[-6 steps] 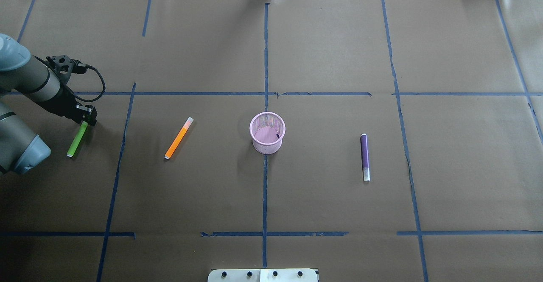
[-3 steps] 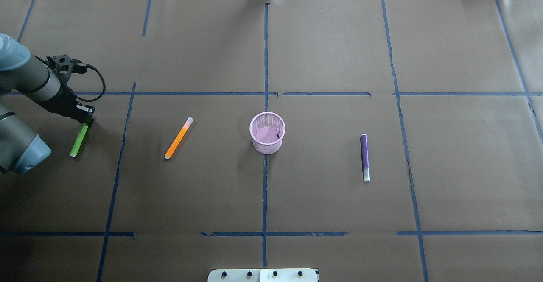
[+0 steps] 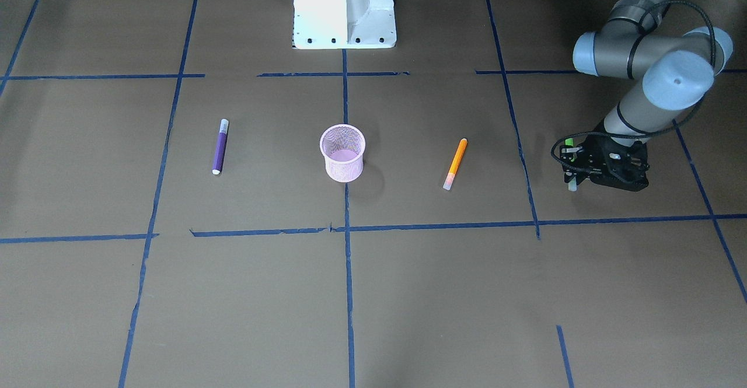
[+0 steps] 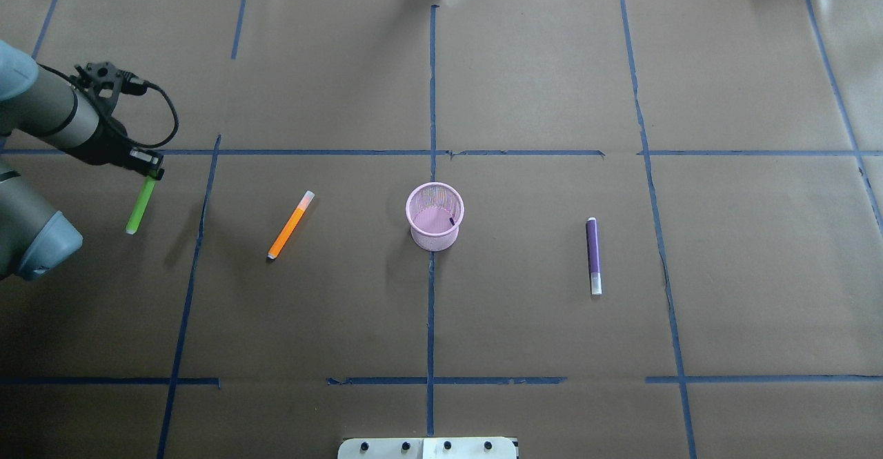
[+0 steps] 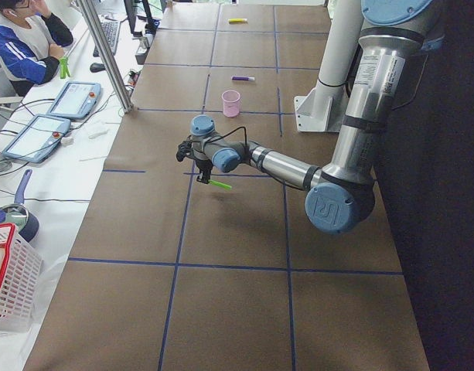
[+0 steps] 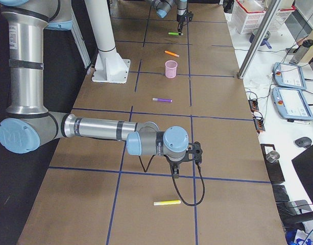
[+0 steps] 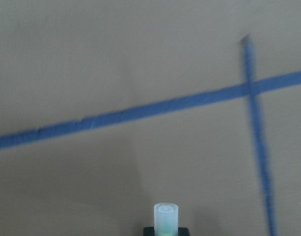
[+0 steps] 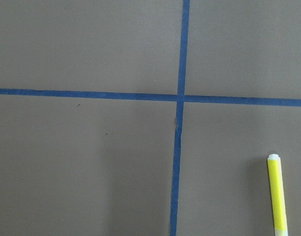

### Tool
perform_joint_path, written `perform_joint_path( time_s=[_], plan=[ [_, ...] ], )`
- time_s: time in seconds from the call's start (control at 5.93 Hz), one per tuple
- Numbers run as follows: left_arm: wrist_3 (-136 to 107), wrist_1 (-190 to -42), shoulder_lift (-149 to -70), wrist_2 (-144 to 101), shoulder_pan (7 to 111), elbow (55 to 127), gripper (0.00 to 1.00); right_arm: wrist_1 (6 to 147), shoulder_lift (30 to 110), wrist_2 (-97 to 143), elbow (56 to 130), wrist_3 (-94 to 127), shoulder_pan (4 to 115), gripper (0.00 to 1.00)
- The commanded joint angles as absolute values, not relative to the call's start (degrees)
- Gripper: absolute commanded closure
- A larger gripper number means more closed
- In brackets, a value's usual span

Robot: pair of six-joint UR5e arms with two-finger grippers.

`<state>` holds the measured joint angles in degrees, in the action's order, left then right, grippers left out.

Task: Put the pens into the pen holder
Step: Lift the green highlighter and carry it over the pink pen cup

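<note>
My left gripper (image 4: 150, 171) is shut on one end of the green pen (image 4: 140, 205) and holds it above the table at the far left, green end sticking out. It also shows in the front view (image 3: 572, 185) and end-on in the left wrist view (image 7: 166, 216). The pink mesh pen holder (image 4: 434, 232) stands upright at the centre. The orange pen (image 4: 290, 226) lies to its left and the purple pen (image 4: 592, 252) to its right. My right gripper (image 6: 183, 162) shows only in the right side view; I cannot tell whether it is open.
A yellow pen (image 8: 277, 194) lies on the brown paper below my right gripper, far from the holder. The white robot base (image 3: 344, 9) stands at the table's near edge. Blue tape lines cross the paper. Tablets and baskets sit on the operators' side table.
My left gripper has risen and moved away from the robot with the green pen in it. The pen has left the table. The other pens and the holder have not moved.
</note>
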<state>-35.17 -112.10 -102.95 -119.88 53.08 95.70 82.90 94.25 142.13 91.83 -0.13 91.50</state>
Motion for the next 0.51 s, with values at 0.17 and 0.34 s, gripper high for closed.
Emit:
perform_joint_path(
  time_s=[0.17,0.34],
  plan=[
    [-42.21,-125.85,-105.91,-105.95,51.86,107.74,1.0,82.71,94.4,142.21,92.46,-0.18,91.49,0.0],
    [-44.28,-134.47,-105.39,-94.25,47.07,108.01,1.0,82.71,94.48,142.99,92.55,-0.18,91.49,0.0]
  ],
)
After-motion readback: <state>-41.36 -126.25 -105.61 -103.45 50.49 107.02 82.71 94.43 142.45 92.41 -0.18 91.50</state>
